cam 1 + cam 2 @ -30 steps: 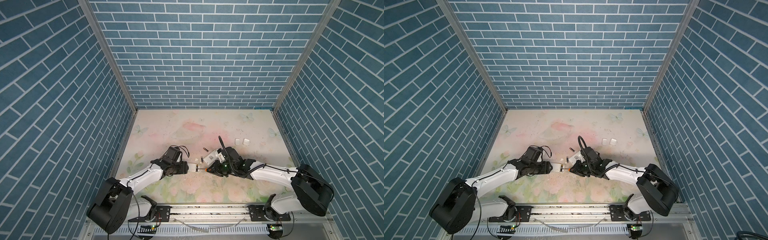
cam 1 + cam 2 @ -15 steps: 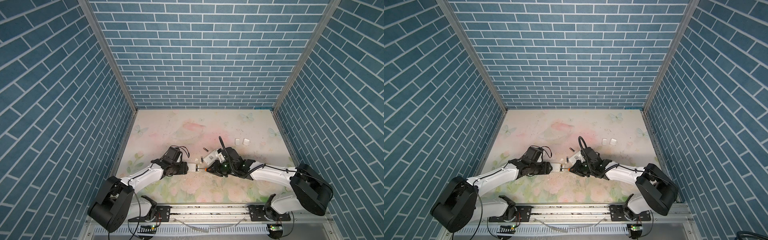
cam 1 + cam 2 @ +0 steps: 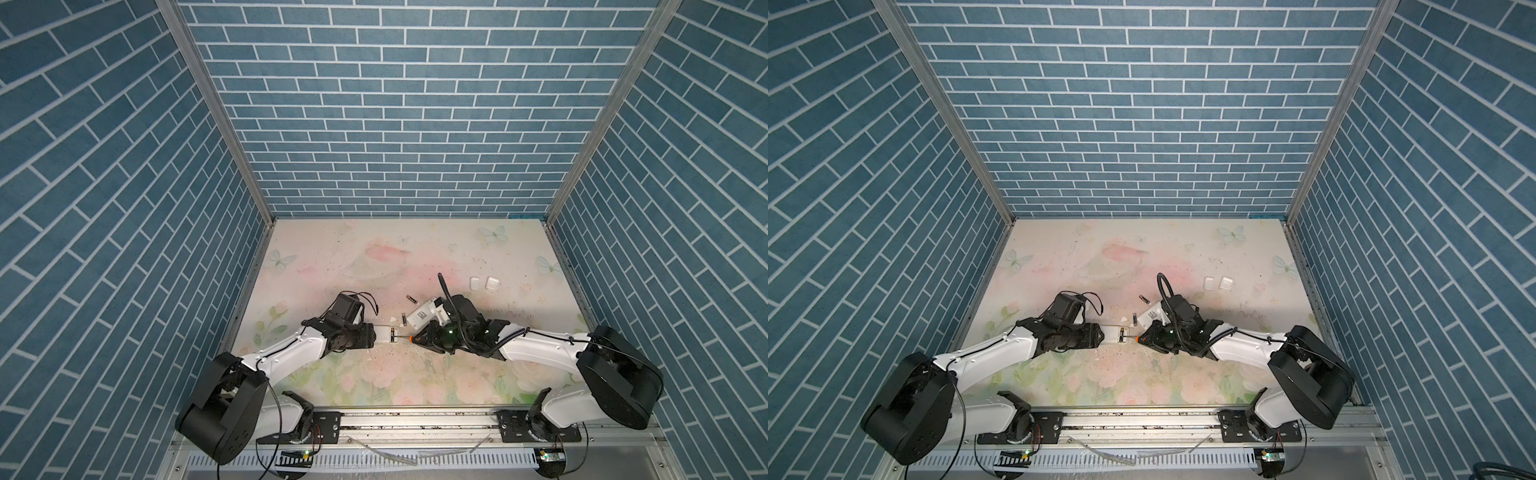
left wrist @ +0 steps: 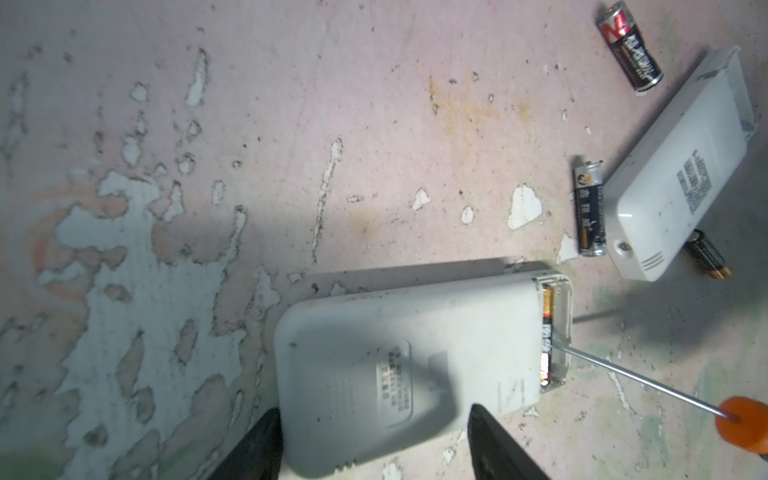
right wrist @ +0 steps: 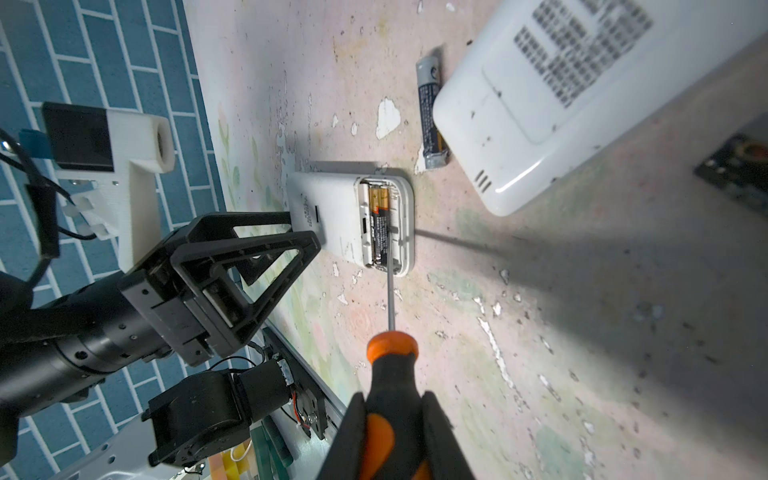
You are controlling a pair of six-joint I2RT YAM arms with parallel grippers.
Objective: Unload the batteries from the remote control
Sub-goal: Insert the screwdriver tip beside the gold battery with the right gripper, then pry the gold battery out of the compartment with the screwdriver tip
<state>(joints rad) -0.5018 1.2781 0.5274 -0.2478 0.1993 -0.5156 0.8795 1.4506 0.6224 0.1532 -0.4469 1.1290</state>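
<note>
1. at the front middle of the table (image 3: 415, 249), found left gripper (image 4: 374, 409) clamped across the sides of a white remote (image 4: 395, 353), back up, end hatch open.
2. saw one battery (image 4: 547, 316) lying in that open hatch.
3. noted right gripper (image 5: 392, 411) closed tight on the screwdriver (image 5: 390, 374) handle, with shaft tip touching the seated battery.
4. counted three loose batteries on the table: red-marked battery (image 4: 629, 45) apart, grey-ended battery (image 4: 590, 212) touching a second remote (image 4: 681, 174), third battery (image 4: 708, 262) partly hidden behind it.
5. spotted two small white pieces (image 3: 474, 284) side by side farther back on the right, well apart from both arms.
</note>
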